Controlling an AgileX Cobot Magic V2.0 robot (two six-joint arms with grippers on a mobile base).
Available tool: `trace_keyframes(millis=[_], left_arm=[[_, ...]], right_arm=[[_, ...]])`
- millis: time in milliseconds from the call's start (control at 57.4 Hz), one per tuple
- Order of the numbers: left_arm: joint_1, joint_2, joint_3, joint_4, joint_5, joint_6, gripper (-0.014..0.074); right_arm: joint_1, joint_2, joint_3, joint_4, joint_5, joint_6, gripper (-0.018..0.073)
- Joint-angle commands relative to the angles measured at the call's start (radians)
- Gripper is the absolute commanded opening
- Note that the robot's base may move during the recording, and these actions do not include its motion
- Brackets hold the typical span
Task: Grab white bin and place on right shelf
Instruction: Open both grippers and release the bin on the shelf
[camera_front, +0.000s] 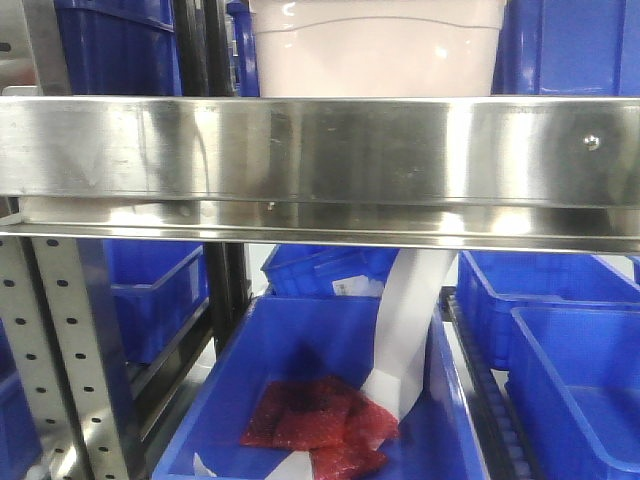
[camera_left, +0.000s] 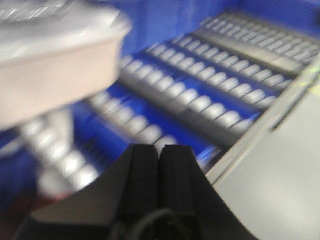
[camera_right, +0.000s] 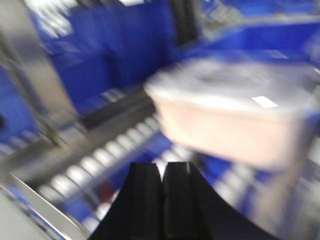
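Note:
The white bin (camera_front: 375, 50), a pale pinkish tub, stands behind the broad shiny front rail of the right shelf (camera_front: 320, 150), between blue crates. In the left wrist view the white bin (camera_left: 50, 65) is a blur at the upper left, and my left gripper (camera_left: 159, 150) is shut on nothing, below and to the right of it, apart from it. The right wrist view shows the white bin (camera_right: 235, 115) with its flat lid at the upper right. There my right gripper (camera_right: 161, 167) is shut and empty, low and to the left of the bin.
Blue crates (camera_front: 570, 45) flank the bin. Below the rail a blue crate (camera_front: 230, 400) holds red packets (camera_front: 315, 420) and a white paper strip (camera_front: 405, 320). A punched grey upright (camera_front: 60, 350) stands at the left. Roller tracks (camera_left: 200, 95) run under the bin; a grey panel (camera_left: 280, 165) is at the right.

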Motion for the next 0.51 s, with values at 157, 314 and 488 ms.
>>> trace_keyframes(millis=[157, 314, 488], left_arm=[[-0.031, -0.066, -0.032, 0.541, -0.045, -0.474, -0.0121], [-0.117, -0.105, 0.002, 0.966, -0.026, -0.765, -0.0121], [-0.165, -0.221, 0.169, 0.995, -0.195, -0.803, -0.012]], right_arm=[[-0.008, -0.164, 0.059, -0.511, -0.107, 0.38, 0.0074], [-0.008, -0.253, 0.173, -0.648, -0.138, 0.476, 0.0074], [-0.008, -0.398, 0.34, -0.648, -0.263, 0.467, 0.0074]])
